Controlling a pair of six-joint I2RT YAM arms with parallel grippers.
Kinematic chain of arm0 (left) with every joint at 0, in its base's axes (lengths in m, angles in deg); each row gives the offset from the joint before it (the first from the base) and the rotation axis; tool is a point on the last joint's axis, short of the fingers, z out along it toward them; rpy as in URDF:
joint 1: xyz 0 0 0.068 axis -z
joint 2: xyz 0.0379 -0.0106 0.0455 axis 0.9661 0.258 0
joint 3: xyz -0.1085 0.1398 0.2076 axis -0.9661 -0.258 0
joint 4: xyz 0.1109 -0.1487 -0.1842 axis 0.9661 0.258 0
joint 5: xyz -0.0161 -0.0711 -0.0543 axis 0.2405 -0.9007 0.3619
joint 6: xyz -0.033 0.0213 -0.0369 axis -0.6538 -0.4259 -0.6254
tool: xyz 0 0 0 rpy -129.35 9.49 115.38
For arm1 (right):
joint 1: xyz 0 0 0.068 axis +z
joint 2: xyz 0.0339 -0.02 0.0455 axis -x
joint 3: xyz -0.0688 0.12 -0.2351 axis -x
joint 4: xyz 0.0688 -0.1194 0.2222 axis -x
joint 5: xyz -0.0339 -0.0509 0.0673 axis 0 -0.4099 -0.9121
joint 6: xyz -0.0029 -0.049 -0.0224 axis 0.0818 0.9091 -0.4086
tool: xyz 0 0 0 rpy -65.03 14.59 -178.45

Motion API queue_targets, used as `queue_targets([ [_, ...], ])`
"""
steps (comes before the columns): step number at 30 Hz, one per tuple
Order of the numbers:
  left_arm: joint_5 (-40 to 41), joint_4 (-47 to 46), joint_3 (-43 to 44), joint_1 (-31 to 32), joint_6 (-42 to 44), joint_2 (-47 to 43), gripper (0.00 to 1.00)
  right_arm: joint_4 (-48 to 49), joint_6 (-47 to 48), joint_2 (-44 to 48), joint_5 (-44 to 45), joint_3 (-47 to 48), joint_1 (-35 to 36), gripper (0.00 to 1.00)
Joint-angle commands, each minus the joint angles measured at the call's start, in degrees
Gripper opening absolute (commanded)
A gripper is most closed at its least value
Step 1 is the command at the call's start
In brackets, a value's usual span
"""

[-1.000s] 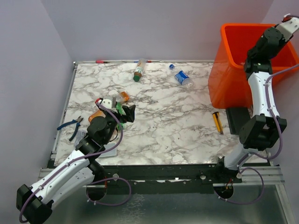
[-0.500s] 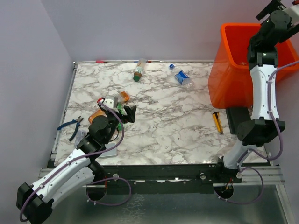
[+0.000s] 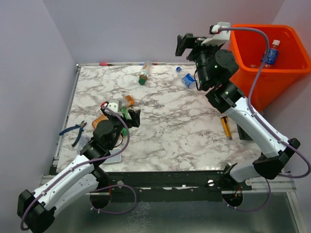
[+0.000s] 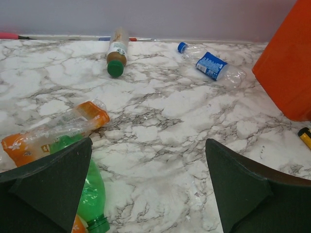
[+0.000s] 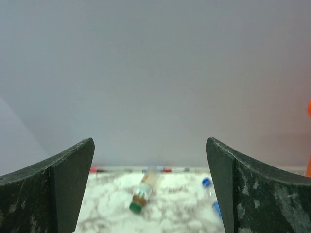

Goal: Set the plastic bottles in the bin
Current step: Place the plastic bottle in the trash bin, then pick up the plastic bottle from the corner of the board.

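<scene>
The drop-off looks finished and the right arm is starting back for another pick. The right gripper point(image 3: 187, 44) hangs high over the far middle of the marble table point(image 3: 170, 141), jaws spread wide and empty, facing the back wall. A white-capped bottle point(image 3: 272, 52) rests inside the orange bin point(image 3: 284, 80) against its far wall. A second ago this arm was stretched over the bin's far right corner, and half a second ago it was raised above the rim. It has since swung left, clear of the tub. The nearest targets are the blue-labelled clear bottle point(image 4: 211, 65), lying just left of the bin, and the green-capped brown bottle point(image 3: 144, 74) by the far edge. The next move probably calls for tipping the wrist down, descending over one of them and lining the jaws across its body. The left gripper point(image 4: 148, 194) has not shifted. It sits low over the near left of the table with its jaws wide apart and nothing between them. A green bottle point(image 4: 92, 194) lies just beside its left finger and a crushed orange bottle point(image 4: 53, 133) a little farther out. The bottles on the table lie where they did.
</scene>
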Motion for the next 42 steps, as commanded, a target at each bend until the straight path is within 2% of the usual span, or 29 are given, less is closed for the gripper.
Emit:
queue_targets([
  [1, 5.6, 3.4, 1.9, 0.0, 0.5, 2.0, 0.99, -6.4, -12.6, 4.1, -1.7, -10.6, 0.0, 1.00],
  [5, 10.5, 7.7, 4.7, -0.1, -0.6, 7.7, 0.99, -10.3, -26.7, 7.0, -0.9, -23.5, -0.3, 1.00],
  [7, 10.8, 9.5, 6.5, -0.7, -1.8, 11.2, 0.99, -10.4, -29.4, 9.1, -3.6, -29.5, -0.7, 1.00],
  [11, 2.4, 13.3, 12.7, -5.6, -7.2, 20.4, 0.99, -8.0, -32.3, 15.4, -10.7, -42.1, -0.9, 1.00],
  [14, -0.3, 15.2, 21.8, -7.4, -8.1, 30.0, 0.99, -2.0, -34.8, 20.7, -14.5, -53.2, -0.9, 1.00],
  [18, -0.4, 18.0, 36.5, -9.3, -2.8, 46.9, 0.99, 0.2, -36.0, 25.5, -18.6, -62.3, -0.8, 1.00],
  [24, -6.7, 26.6, 58.7, -14.0, 3.0, 67.8, 0.99, -2.1, -38.7, 27.8, -26.9, -68.0, -0.6, 1.00],
  [29, -3.4, 31.4, 72.0, -14.7, 8.3, 80.3, 0.99, -0.4, -40.7, 29.5, -32.5, -72.7, -0.5, 1.00],
  [34, 0.3, 32.3, 79.2, -15.0, 10.5, 88.3, 0.99, -2.2, -41.0, 30.1, -36.2, -73.6, -0.4, 0.99],
  [42, 5.2, 32.3, 91.1, -16.0, 12.1, 98.9, 0.99, -5.4, -40.9, 32.2, -34.3, -75.1, -0.3, 1.00],
])
